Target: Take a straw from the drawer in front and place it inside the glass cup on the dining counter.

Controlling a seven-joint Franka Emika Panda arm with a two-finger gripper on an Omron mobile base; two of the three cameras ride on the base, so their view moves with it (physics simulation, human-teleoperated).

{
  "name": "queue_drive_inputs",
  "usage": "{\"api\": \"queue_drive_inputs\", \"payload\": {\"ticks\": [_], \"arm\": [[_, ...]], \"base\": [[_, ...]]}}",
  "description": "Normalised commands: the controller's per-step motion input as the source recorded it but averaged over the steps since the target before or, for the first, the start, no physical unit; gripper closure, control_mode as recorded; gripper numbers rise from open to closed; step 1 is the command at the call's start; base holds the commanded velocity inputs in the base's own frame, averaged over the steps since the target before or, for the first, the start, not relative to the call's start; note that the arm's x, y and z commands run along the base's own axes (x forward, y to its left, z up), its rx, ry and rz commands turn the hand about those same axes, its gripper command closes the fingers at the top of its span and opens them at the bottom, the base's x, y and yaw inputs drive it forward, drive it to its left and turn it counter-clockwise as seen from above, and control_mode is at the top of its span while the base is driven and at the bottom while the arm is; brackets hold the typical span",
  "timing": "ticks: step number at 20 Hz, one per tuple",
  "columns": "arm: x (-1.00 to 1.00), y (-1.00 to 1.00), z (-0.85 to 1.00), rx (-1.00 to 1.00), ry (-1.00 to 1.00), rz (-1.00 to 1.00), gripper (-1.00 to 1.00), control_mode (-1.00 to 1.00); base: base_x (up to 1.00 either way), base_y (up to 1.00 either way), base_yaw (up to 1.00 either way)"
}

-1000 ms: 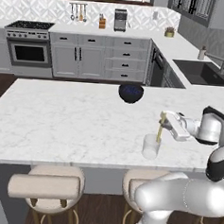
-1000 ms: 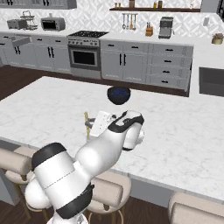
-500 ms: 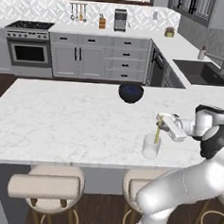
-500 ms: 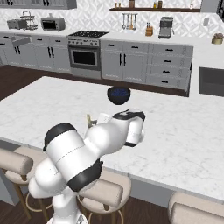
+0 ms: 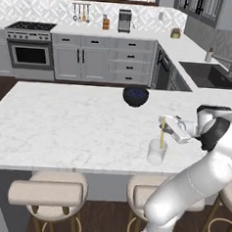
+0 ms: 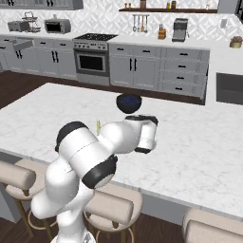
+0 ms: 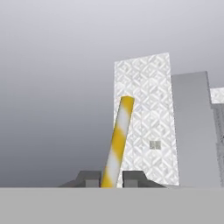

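Gripper (image 5: 164, 122) right of centre in the left base view, fingers pinching the straw (image 5: 162, 133); straw upright, its lower end inside the cup (image 5: 157, 151) near the counter's (image 5: 63, 124) front edge

1. Left base view looks forward and down from behind; the arm fills its lower right.
2. Right base view mirrors it, sharing the dining counter (image 5: 63, 129) and bowl (image 6: 129, 102).
3. Hand view faces a far wall, close up.
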Motion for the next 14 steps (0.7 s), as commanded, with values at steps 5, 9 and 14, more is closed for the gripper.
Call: {"api": "queue_drive_inputs", "payload": {"ticks": [5,9,14], "arm": [[0.02,-0.02,-0.02,0.06,-0.04,0.04,1.0,-1.0],[0.15,0.0,0.0,0.1,-0.06,0.04,1.0,-1.0],[0.14,0.0,-0.01,0.06,-0.05,0.05,1.0,-1.0]], "base": [[0.0,0.0,0.0],[0.0,0.0,0.0],[0.0,0.0,0.0]]}}
